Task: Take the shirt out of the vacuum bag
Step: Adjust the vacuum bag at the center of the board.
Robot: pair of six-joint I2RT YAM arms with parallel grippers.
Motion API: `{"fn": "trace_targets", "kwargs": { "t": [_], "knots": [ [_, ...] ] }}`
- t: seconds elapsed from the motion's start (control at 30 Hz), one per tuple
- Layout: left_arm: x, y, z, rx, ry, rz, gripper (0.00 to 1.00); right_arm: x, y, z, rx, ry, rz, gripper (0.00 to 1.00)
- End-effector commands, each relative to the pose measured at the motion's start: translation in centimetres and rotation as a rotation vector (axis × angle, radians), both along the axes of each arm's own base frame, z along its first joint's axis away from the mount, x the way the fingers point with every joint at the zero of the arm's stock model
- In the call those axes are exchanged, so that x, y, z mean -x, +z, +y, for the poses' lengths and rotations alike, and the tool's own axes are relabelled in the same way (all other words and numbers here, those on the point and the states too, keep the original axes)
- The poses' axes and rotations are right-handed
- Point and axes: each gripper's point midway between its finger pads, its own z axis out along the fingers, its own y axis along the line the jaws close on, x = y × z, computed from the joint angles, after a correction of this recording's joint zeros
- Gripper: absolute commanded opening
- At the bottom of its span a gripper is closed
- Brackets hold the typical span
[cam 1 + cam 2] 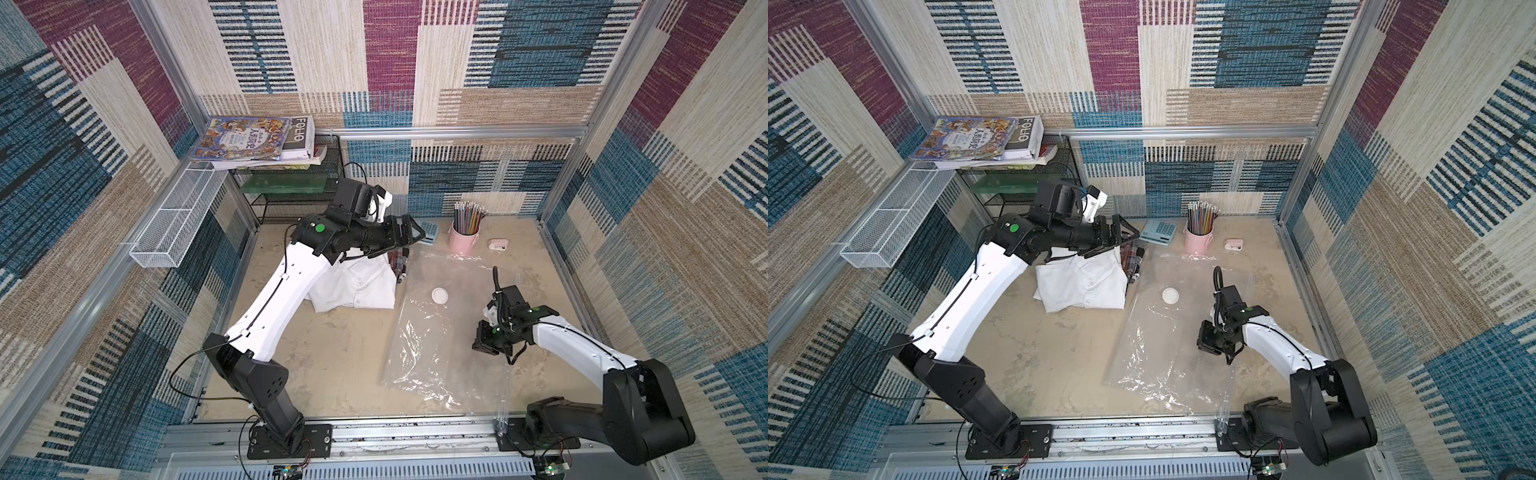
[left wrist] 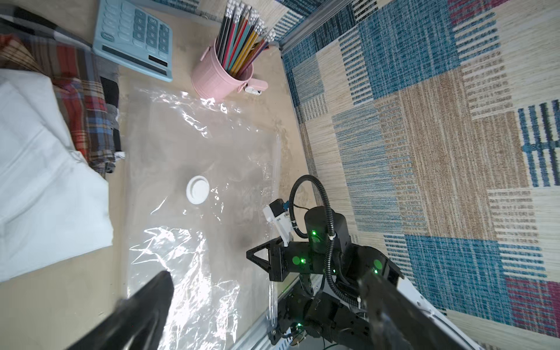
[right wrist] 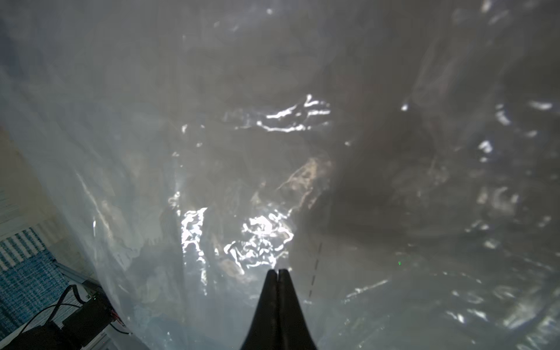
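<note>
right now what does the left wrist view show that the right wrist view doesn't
Only the left wrist view: the white shirt lying beside the vacuum bag, a plaid cloth, calculator, pink pencil cup and the bag's valve. Only the right wrist view: the right tool up close, tips pressed shut. Both: the bag's crinkly clear plastic.

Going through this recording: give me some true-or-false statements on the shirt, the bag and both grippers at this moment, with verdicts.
1. The shirt lies on the table, outside the bag. True.
2. The left gripper is shut. False: it is open and holds nothing.
3. The right gripper is shut, over the bag. True.
4. The bag's valve is black. False: it is white.
5. The pencils stand in a blue cup. False: the cup is pink.
</note>
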Motion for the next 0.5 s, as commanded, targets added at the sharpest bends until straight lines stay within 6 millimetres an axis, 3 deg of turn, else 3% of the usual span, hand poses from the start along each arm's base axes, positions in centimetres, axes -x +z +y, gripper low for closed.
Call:
{"fn": "trace_targets", "kwargs": {
  "t": [0.0,0.17,0.47],
  "knots": [
    [0.1,0.1,2.7,-0.061,0.049,-0.042,0.99,-1.6,-0.9,-1.8,0.068,-0.067,-0.023,0.01],
    [1.4,-1.3,5.3,-0.065,0.109,-0.024,0.99,-3.8,-1.8,-3.9,0.099,-0.103,-0.019,0.02],
    [6.0,-8.9,8.5,-0.176,0.141,0.113,0.99,-7.8,-4.1,-6.4,0.165,-0.102,0.028,0.01]
  ]
}}
